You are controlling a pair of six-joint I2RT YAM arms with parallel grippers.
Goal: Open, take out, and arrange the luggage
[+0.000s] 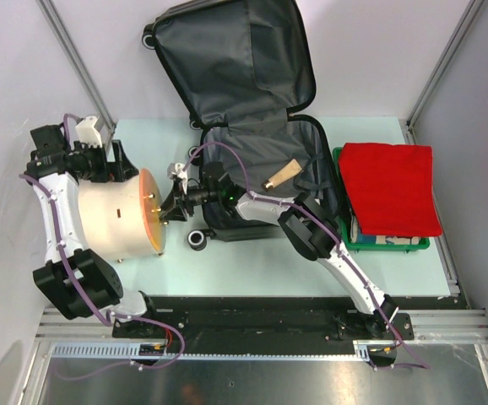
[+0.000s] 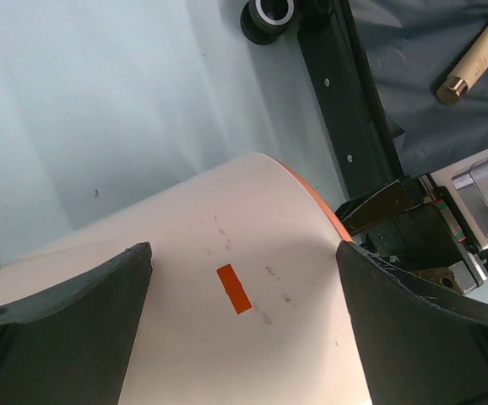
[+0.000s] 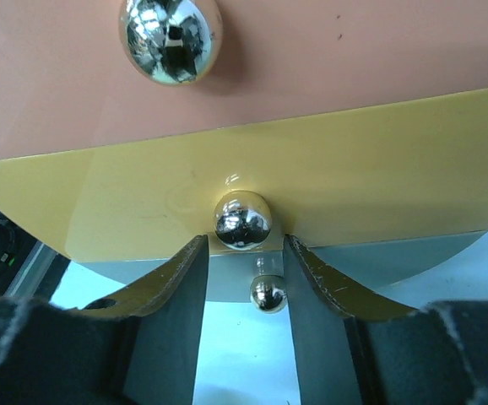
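Observation:
The luggage [image 1: 252, 101] lies open at the table's back centre, lid raised, dark grey lining showing; its lining also shows in the left wrist view [image 2: 413, 42]. A tan stick-shaped item [image 1: 280, 175] lies in the lower half. A beige cylinder [image 1: 109, 219] with an orange face [image 1: 151, 213] lies on its side left of the luggage. My left gripper [image 1: 119, 164] is open, its fingers straddling the cylinder's far side [image 2: 244, 295]. My right gripper [image 1: 170, 205] is slightly open at the face's rim, a chrome stud [image 3: 242, 221] just beyond its tips [image 3: 244, 249].
A green bin [image 1: 387, 242] covered by a folded red cloth [image 1: 392, 186] stands right of the luggage. A black luggage wheel [image 1: 197, 240] sits beside the cylinder's face. Grey walls and metal posts close in the table at left and right.

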